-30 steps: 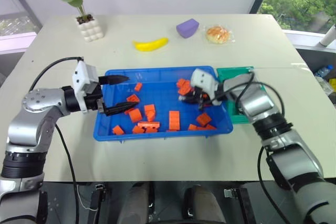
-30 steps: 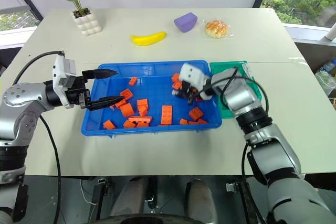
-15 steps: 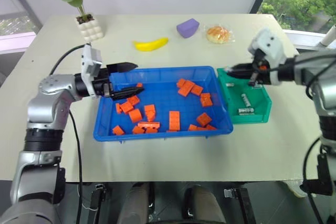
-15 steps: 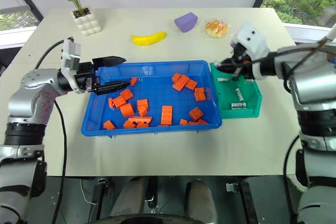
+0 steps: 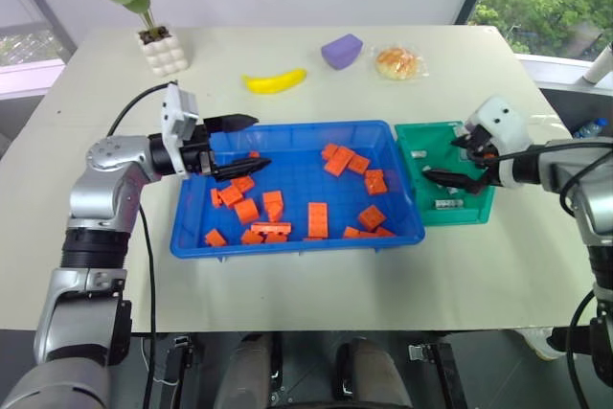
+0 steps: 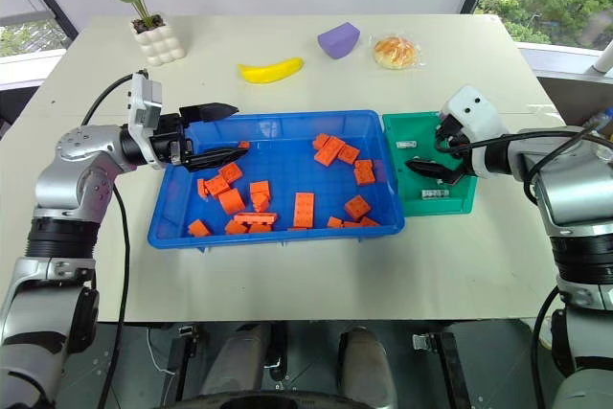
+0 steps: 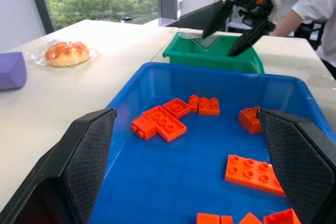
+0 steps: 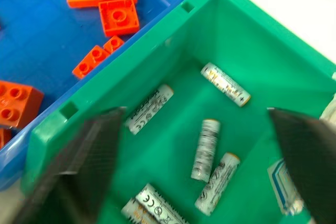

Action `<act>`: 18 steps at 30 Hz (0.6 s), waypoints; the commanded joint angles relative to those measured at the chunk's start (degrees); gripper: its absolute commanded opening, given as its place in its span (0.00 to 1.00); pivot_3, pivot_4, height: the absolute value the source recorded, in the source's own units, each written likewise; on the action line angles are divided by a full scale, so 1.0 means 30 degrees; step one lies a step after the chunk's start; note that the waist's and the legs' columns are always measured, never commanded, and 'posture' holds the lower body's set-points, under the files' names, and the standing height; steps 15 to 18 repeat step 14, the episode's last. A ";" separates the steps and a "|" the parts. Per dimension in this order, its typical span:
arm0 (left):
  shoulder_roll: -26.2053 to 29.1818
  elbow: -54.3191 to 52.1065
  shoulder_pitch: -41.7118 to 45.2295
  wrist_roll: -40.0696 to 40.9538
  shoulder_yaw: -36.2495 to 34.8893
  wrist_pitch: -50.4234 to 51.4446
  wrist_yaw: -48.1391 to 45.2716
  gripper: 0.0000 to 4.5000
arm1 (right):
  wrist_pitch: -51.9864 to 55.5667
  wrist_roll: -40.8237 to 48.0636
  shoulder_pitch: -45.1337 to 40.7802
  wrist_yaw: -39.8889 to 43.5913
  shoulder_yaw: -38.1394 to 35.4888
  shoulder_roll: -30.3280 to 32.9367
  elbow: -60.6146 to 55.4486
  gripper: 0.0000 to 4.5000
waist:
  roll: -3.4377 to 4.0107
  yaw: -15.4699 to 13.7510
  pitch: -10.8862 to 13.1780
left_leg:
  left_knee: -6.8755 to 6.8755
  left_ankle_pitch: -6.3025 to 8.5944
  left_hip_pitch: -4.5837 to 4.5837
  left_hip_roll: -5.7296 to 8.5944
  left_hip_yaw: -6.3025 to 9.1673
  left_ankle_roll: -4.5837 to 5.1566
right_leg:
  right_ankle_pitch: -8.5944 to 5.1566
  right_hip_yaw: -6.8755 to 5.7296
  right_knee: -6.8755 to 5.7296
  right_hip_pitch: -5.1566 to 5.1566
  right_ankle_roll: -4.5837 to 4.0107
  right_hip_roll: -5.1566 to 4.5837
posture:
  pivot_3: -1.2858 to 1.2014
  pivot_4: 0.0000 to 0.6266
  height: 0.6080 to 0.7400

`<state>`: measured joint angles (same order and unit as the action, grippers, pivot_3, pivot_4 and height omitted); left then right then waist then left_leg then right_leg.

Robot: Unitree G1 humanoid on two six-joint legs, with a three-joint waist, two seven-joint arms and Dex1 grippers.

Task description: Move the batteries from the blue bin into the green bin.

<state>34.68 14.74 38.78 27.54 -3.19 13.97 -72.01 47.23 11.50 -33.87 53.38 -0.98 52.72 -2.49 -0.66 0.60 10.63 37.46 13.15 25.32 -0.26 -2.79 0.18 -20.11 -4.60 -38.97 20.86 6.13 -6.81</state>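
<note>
I am hovering the right hand (image 6: 428, 158), fingers spread and empty, over the green bin (image 8: 210, 51) holding six batteries (image 8: 206, 142); left hand (image 5: 251, 143) spread over the blue bin (image 5: 287, 245).

Silver arms, black pincers

Each arm is jointed silver-grey metal with black bands and a looping black cable; a white block sits behind the left pincer (image 5: 241, 144) and right pincer (image 5: 452, 160), whose fingers are black and pointed.

"CE" mark on one battery (image 8: 149, 109)
</note>
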 commanded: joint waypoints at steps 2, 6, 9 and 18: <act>0.0204 0.0011 0.0613 0.0505 -0.1930 -0.0440 0.1556 1.00 | -0.1536 -0.0107 -0.1958 -0.2070 -0.1312 -0.1035 0.1800 0.99 | -0.0002 0.0023 0.0001 | 0.0003 0.0000 -0.0001 -0.0001 -0.0001 0.0000 | 0.0000 -0.0001 0.0001 0.0001 0.0000 0.0000 | 0.52 0.24 1.00; 0.0957 0.0057 0.0640 0.0857 -0.3609 -0.0236 0.2826 1.00 | -0.4487 -0.0333 -0.3242 -0.4749 -0.2749 -0.2478 0.5122 0.99 | -0.0002 0.0034 0.0002 | -0.0001 -0.0001 0.0000 -0.0004 0.0002 -0.0002 | 0.0000 -0.0003 -0.0001 0.0006 0.0000 0.0002 | 0.52 0.24 1.00; 0.1820 -0.0069 0.0212 0.1070 -0.5066 0.0023 0.3844 1.00 | -0.7405 -0.0755 -0.3593 -0.6510 -0.3399 -0.3220 0.7587 0.99 | -0.0005 0.0011 0.0003 | -0.0003 -0.0001 0.0002 -0.0002 0.0003 -0.0002 | 0.0000 -0.0005 -0.0001 0.0000 0.0000 -0.0001 | 0.52 0.24 1.00; 0.3248 0.0321 -0.1491 0.0692 -0.7386 -0.0385 0.5638 1.00 | -1.1544 -0.1427 -0.3698 -0.8946 -0.3922 -0.4131 1.0833 0.99 | -0.0004 0.0094 0.0004 | -0.0013 -0.0001 -0.0002 -0.0002 -0.0002 -0.0002 | 0.0000 -0.0004 -0.0002 0.0005 0.0000 -0.0005 | 0.52 0.24 1.00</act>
